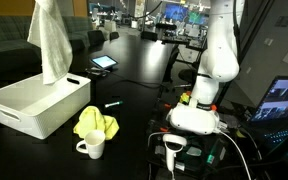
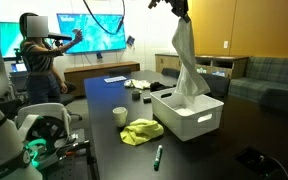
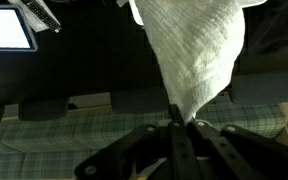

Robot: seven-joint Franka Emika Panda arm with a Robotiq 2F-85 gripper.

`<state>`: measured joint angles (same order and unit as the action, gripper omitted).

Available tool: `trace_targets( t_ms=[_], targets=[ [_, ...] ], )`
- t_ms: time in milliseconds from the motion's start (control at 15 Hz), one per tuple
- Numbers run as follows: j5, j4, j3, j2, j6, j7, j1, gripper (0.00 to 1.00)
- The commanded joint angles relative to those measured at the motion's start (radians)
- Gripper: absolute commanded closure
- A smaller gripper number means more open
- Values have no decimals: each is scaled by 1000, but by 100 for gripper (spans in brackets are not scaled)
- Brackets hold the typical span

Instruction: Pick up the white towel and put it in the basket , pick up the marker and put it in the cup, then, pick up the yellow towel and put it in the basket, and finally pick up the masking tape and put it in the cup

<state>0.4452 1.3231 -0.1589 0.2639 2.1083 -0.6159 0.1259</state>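
My gripper (image 2: pixel 181 13) is shut on the top of the white towel (image 2: pixel 187 62), which hangs down with its lower end at the white basket (image 2: pixel 191 117). In an exterior view the towel (image 1: pixel 50 40) hangs over the basket (image 1: pixel 34 105). In the wrist view the towel (image 3: pixel 194 50) is pinched between the shut fingers (image 3: pixel 178 124). The yellow towel (image 1: pixel 95 124) lies crumpled on the black table beside the basket, also in the exterior view (image 2: pixel 142 131). The white cup (image 1: pixel 92 147) stands by it, also (image 2: pixel 120 116). The marker (image 2: pixel 157 156) lies on the table, also (image 1: pixel 112 103). The masking tape is not clear to me.
A tablet (image 1: pixel 103 62) lies on the far table. A person (image 2: pixel 39 60) stands by a large screen. Small dark items (image 2: pixel 139 88) lie beyond the basket. The robot base (image 1: pixel 199 110) stands at the table's edge, with a laptop (image 1: pixel 279 100) nearby.
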Motion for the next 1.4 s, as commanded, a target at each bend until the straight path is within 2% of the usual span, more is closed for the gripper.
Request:
trace_targets(
  t_ms=[0, 200, 267, 400, 467, 667, 867, 933, 1067, 1333],
  targets=[
    [-55, -222, 59, 159, -82, 89, 53, 71],
    [-96, -257, 88, 203, -121, 176, 69, 50],
    [-95, -229, 45, 191, -126, 208, 33, 41],
    [-108, -157, 40, 154, -130, 265, 24, 27],
    [-127, -80, 30, 110, -118, 304, 9, 19],
    [-192, 103, 8, 25, -95, 415, -33, 0],
    [-245, 262, -1, -32, -75, 522, -70, 0],
    [-266, 313, 33, -51, -64, 569, -50, 0],
    [-277, 421, 42, -84, -46, 634, -59, 0],
    [-274, 650, 65, -122, 63, 700, -69, 0]
  ],
)
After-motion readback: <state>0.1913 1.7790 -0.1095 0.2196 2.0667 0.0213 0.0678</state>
